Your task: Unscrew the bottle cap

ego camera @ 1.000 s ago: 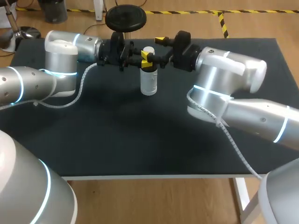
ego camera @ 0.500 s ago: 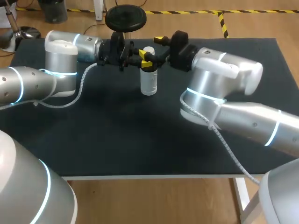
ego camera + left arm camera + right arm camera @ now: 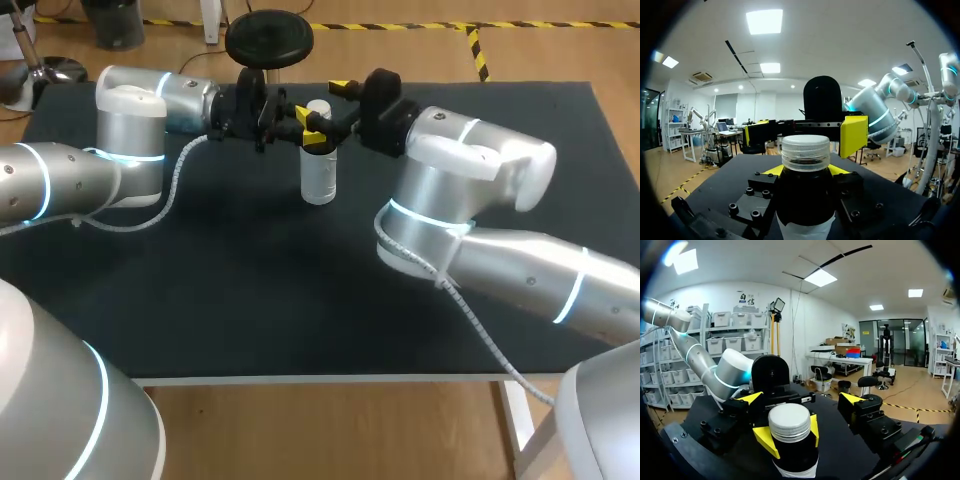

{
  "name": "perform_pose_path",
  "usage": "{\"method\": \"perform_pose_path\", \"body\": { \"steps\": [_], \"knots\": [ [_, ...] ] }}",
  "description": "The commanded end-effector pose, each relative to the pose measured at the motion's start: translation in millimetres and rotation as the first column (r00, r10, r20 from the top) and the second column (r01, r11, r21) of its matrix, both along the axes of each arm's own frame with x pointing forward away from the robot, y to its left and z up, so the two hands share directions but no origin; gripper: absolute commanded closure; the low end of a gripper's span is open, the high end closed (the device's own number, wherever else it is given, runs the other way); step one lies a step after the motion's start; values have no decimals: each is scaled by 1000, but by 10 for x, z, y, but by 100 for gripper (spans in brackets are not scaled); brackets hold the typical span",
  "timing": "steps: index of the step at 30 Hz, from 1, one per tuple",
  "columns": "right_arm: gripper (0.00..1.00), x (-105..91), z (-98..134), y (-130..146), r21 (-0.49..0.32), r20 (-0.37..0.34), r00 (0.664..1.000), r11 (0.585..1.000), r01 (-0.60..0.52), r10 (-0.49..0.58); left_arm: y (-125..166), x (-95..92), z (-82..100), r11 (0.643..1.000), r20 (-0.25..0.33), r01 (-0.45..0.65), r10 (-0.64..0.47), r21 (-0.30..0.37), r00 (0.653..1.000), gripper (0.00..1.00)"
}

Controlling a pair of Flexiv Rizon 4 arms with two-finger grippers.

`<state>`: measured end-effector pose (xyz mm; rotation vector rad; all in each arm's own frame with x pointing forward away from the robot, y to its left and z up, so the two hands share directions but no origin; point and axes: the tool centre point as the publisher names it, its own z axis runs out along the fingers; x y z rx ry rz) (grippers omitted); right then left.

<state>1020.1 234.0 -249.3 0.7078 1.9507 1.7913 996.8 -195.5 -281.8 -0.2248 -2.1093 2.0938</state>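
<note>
- Left gripper (image 3: 805, 172) clamps the bottle (image 3: 319, 178) at its neck, upright near the far edge of the table (image 3: 250, 280).
- Probably light, smooth and tippy; the ribbed cap (image 3: 789, 426) offers purchase.
- Right gripper (image 3: 800, 399) stands spread wide, flanking the cap.

Bottle (image 3: 805, 200) base outside left wrist view

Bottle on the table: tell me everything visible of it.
The bottle stands upright on the black table, toward its far edge. Pale body with a white label, dark neck, ribbed whitish screw cap on top. The left gripper is shut on the neck just under the cap. The right gripper is open, one finger to each side of the cap, not touching it.
</note>
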Motion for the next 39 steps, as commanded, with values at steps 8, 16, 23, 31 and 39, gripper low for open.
{"method": "perform_pose_path", "body": {
  "steps": [8,16,23,31,39],
  "knots": [
    [76,0,-44,-16,18,0,1000,1000,7,-7,-1,5,3,1000,0,2,-2,1,1000,100],
    [99,6,-47,-14,39,6,1000,999,-13,13,-1,5,3,1000,0,2,-2,1,1000,100],
    [100,3,-36,44,49,7,998,997,-57,57,-1,5,3,1000,0,2,-2,1,1000,100],
    [100,9,-26,60,58,7,990,988,-141,141,-1,5,3,1000,0,2,-2,1,1000,100],
    [100,44,-44,23,73,10,953,950,-303,303,-1,5,3,1000,0,2,-2,1,1000,100]
  ]
}}
